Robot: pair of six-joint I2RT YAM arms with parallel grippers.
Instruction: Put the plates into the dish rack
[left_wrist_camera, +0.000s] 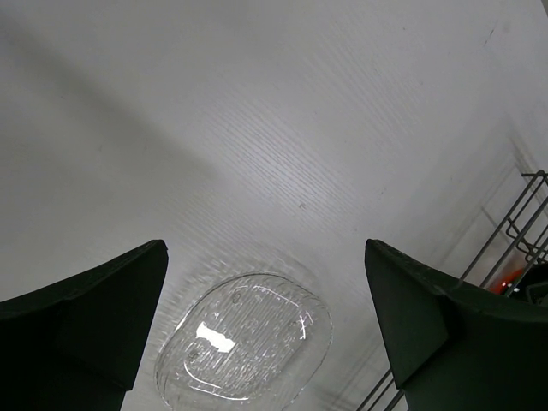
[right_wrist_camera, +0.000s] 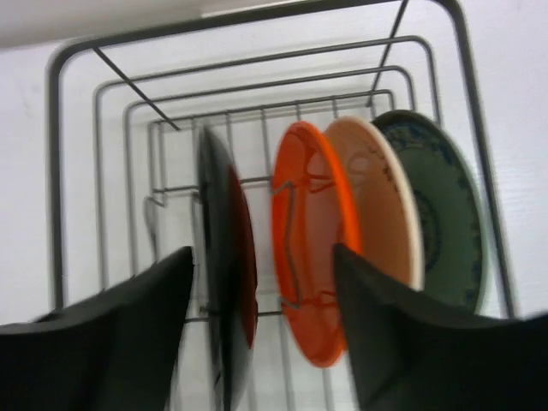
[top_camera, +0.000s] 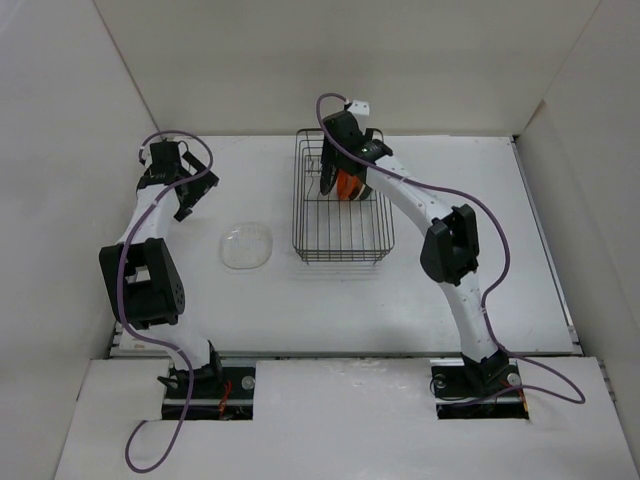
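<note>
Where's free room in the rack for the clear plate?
Free: the dish rack's near half, between the standing plates and its near wall. Crowded: the far part, where black plate, orange plate, cream plate and teal plate stand under the right tool.

A white tabletop (top_camera: 520, 260) is spreading across the middle of the overhead view. A plain white back wall (top_camera: 330, 60) is rising behind it, and a left side wall (top_camera: 50, 150) and a right side wall (top_camera: 600, 150) are closing it in. Along its near edge a narrow grey rail (top_camera: 340, 353) is running from side to side. A white front panel (top_camera: 340, 420), notched twice along its far edge, is lying just before that rail. Seen close from the left wrist, the tabletop (left_wrist_camera: 257, 128) is showing fine parallel ribbing and a tiny dark speck (left_wrist_camera: 301, 205).
</note>
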